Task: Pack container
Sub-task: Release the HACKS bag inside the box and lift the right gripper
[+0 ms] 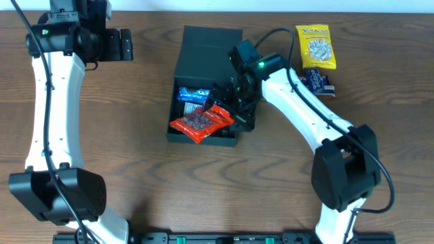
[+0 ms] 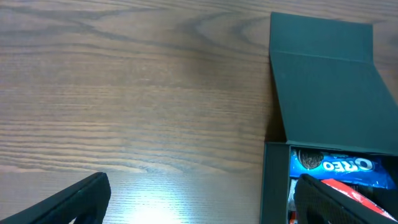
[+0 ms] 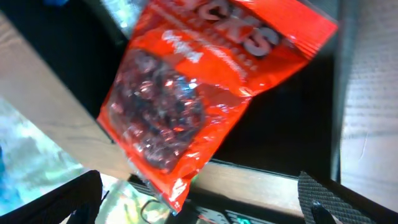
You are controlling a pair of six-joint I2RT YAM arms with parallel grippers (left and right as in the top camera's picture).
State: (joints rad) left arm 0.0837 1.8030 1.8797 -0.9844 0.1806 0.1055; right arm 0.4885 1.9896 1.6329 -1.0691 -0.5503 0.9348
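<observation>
— Right pincer (image 3: 199, 202) first: I see its two fingers (image 3: 68, 199) spread wide at the bottom corners of my wrist view, pinching nothing.
— What lies under it?
— A red snack packet (image 3: 186, 106), slantwise below the gap. Neither finger touches it, as far as I can tell. From overhead, the pincer hangs over the right front part of the box (image 1: 203, 51), and the red packet lies inside, across the front.
— And the box itself?
— It sits mid-table (image 1: 135, 156). It is dark and low-walled, with its flap lid thrown open flat toward the far edge. Behind the red packet I see a blue biscuit packet (image 1: 193, 93), closer to the lid's hinge.
— Anything outside it?
— To the right, past my right arm, a small blue packet (image 1: 320, 83) lies on the wood. A yellow packet (image 1: 316, 47) is just beyond it. I cannot tell whether the two touch.
— Left side?
— Left pincer (image 1: 127, 45) is well apart from the box, near the far left corner, over the wood. Its fingers (image 2: 74, 199) stand spread too, with nothing between them. Its camera looks across at the open lid and the blue biscuit packet.
</observation>
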